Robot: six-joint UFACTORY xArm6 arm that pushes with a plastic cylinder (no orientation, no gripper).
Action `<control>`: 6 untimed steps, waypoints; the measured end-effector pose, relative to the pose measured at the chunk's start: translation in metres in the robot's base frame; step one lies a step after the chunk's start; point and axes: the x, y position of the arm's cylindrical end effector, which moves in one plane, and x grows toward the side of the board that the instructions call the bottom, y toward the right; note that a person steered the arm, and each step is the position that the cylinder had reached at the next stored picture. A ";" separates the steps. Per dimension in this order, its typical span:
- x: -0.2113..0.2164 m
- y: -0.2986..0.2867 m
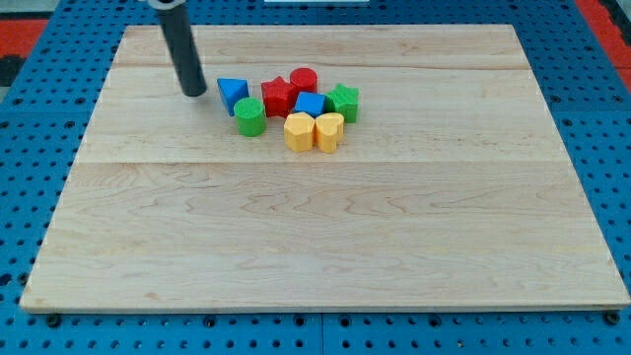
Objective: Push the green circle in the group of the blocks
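Observation:
The green circle (249, 116) sits on the wooden board (325, 237) at the left side of a cluster of blocks, close beside the blue triangle (233, 95) and the red star (277, 97). The cluster also holds a red circle (304, 80), a blue cube (310, 105), a green star (343, 102), a yellow hexagon (298, 131) and a yellow heart (328, 131). My tip (193, 92) rests on the board to the left of the blue triangle and up-left of the green circle, apart from both.
The board lies on a blue perforated table (39, 108). A red area (25, 30) shows at the view's top left corner and another (609, 20) at the top right.

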 end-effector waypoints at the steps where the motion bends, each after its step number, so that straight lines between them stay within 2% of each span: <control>1: 0.014 0.016; 3: 0.064 0.033; 4: 0.076 0.071; 5: 0.103 0.021; 6: 0.061 -0.041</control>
